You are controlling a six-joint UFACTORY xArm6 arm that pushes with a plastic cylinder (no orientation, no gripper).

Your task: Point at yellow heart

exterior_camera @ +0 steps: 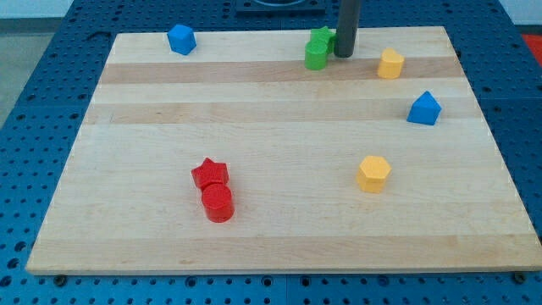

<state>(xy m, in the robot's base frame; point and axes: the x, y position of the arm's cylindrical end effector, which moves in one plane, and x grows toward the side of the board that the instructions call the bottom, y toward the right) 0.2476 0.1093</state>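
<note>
The desk (271, 127) is a pale wooden board lying on a blue perforated base (51, 102). The rod (347, 25) enters from the view's top, and my tip (343, 56) rests on the desk near the top edge, right of centre. The arm carries no fingers, so no open or closed state applies.

Blocks near my tip:
- The green star (322, 39) and the green block (316, 58) stand just left of my tip, touching each other. The star appears to touch the rod; actual contact cannot be confirmed.
- One yellow block (390, 63) sits near my tip, on its right, with a clear gap between them. It may be the heart, but its shape cannot be made out with certainty.

Other blocks:
- A second yellow block (373, 173) lies well below my tip, in the lower right of the desk. It looks roughly hexagonal.
- A blue block (424, 108) lies by the right edge, below the upper yellow block.
- Another blue block (181, 39) lies at the top left.
- The red star (210, 174) and the red cylinder (218, 203) touch each other at the lower left, the cylinder nearer the view's bottom.
</note>
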